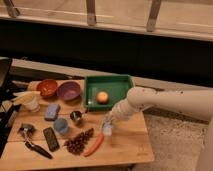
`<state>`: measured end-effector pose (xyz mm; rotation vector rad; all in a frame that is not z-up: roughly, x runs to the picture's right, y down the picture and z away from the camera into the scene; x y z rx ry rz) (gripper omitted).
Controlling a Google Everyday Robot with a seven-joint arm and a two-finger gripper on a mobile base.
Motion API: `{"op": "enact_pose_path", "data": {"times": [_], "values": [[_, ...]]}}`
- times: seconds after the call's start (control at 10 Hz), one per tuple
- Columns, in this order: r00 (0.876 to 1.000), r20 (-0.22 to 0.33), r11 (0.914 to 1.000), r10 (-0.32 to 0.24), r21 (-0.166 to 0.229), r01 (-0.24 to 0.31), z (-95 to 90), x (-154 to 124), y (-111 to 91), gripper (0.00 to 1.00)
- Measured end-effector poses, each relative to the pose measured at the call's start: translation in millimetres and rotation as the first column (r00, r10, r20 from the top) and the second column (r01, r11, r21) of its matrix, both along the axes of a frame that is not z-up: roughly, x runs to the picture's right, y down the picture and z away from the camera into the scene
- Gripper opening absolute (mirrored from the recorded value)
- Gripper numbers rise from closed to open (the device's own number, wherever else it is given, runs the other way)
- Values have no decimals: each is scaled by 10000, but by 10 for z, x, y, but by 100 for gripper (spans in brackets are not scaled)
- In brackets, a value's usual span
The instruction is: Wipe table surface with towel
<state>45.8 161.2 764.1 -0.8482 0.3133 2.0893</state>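
My gripper (106, 125) hangs from the white arm (165, 100) that reaches in from the right. It is low over the wooden table (125, 142), just in front of the green tray (90, 91). A small pale object (106, 131), possibly the towel, sits right at the gripper's tip on the table. I cannot tell whether it is held. An orange carrot (94, 144) lies just to the front left of the gripper.
An orange fruit (102, 97) lies in the tray. To the left are an orange bowl (48, 87), a purple bowl (69, 91), a metal cup (76, 117), a blue cup (61, 125), a blue sponge (52, 111), grapes (77, 142) and a black remote (51, 139).
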Motion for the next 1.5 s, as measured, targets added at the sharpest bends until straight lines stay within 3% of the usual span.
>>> {"op": "enact_pose_path", "data": {"times": [0.4, 0.8, 1.0, 1.2, 1.4, 1.5], "values": [[10000, -74, 10000, -25, -72, 25, 19, 5, 3, 0], [9994, -251, 9952, 237, -942, -260, 348, 248, 285, 0], [9982, -546, 9934, 240, -1103, -299, 437, 440, 335, 0], [9936, -1079, 9897, 347, -1348, -492, 379, 722, 314, 0], [9837, -1665, 9829, 673, -1585, -941, 319, 1001, 378, 0], [9788, -1896, 9807, 778, -1618, -1093, 374, 1035, 430, 0]]}}
